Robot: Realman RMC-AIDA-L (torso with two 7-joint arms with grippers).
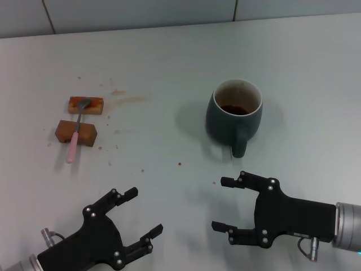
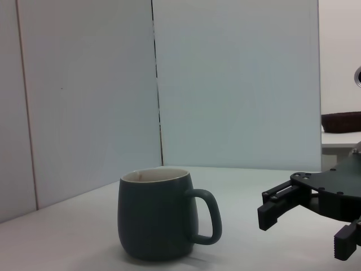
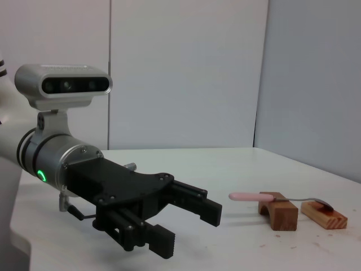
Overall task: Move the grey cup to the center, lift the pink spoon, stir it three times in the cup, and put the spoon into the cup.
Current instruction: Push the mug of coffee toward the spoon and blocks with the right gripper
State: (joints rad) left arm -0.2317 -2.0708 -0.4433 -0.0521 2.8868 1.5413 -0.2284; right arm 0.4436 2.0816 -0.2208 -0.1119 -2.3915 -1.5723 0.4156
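Observation:
The grey cup (image 1: 236, 112) stands upright on the table right of the middle, its handle toward me, brown liquid inside; it also shows in the left wrist view (image 2: 161, 213). The pink spoon (image 1: 75, 133) lies across two brown blocks at the left, its bowl on the far block; it also shows in the right wrist view (image 3: 265, 197). My right gripper (image 1: 225, 204) is open and empty, near the table's front, just short of the cup. My left gripper (image 1: 144, 212) is open and empty at the front left, well short of the spoon.
Two brown wooden blocks (image 1: 76, 131) (image 1: 86, 104) hold the spoon off the table. Brown stains and crumbs (image 1: 128, 100) dot the table near them. A pale wall runs along the table's far edge.

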